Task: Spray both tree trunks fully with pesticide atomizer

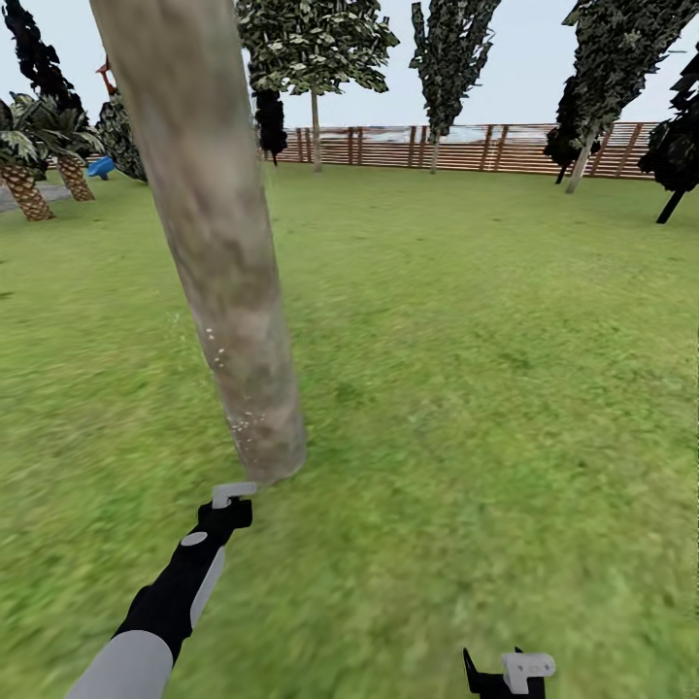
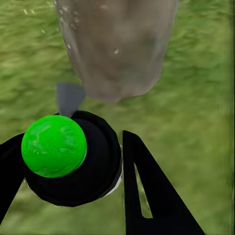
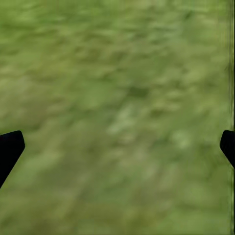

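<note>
At the far left of the head view stand two short palms (image 1: 44, 165) with scaly trunks, and beside them a small blue object (image 1: 100, 167) lies on the grass. One thick tree trunk (image 1: 209, 233) leans up through the left half of the view, grey-brown with tan blotches and a scatter of pale specks on its lower part.

Just below its base, the left gripper (image 1: 225, 510) holds one spray bottle (image 2: 73, 159). In the left wrist view its two black fingers (image 2: 147, 191) sit on either side of the dark round bottle, which carries a single bright green spot, and the pale grey nozzle points at the foot of the trunk (image 2: 117, 49), close to it.

The lawn (image 1: 466, 369) spreads rightward to one brown slat fence (image 1: 466, 148), with thin-stemmed dark-leaved trees (image 1: 316, 58) before it.

At the bottom right, the right gripper (image 1: 510, 675) hangs over bare grass (image 3: 117, 107); its two fingertips (image 3: 10, 147) stand wide apart, with nothing between them.
</note>
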Controlling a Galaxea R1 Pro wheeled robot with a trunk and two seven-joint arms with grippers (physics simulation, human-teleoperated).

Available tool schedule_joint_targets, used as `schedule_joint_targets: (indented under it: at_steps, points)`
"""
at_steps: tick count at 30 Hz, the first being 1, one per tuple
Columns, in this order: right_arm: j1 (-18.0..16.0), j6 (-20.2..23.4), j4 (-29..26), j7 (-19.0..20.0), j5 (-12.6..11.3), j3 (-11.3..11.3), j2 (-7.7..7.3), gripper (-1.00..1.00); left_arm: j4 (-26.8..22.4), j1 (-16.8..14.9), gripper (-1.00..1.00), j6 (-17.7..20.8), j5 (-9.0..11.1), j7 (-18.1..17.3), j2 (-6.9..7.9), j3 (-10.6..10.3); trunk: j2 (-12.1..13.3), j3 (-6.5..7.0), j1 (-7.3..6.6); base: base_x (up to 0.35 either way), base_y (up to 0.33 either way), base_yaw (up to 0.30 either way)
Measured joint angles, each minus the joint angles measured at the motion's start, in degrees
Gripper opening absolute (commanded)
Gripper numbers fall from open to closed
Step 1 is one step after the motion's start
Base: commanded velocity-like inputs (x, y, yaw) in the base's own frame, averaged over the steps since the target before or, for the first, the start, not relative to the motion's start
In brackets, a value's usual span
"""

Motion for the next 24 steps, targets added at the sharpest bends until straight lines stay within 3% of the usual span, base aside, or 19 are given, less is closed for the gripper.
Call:
schedule_joint_targets:
  at_steps: [10, 24]
  points:
    - [0.00, 0.00, -0.01, 0.00, 0.00, 0.02, 0.06, 1.00, 0.00, 0.00, -1.00, 0.00, 0.00, 0.00, -0.01, -0.01, 0.00, 0.00, 0.00, 0.034, -0.270, 0.026]
    - [0.00, 0.00, -0.01, 0.00, 0.00, 0.02, 0.06, 1.00, 0.00, 0.00, -1.00, 0.00, 0.00, 0.02, 0.00, 0.01, 0.00, 0.00, 0.00, 0.000, -0.270, 0.264]
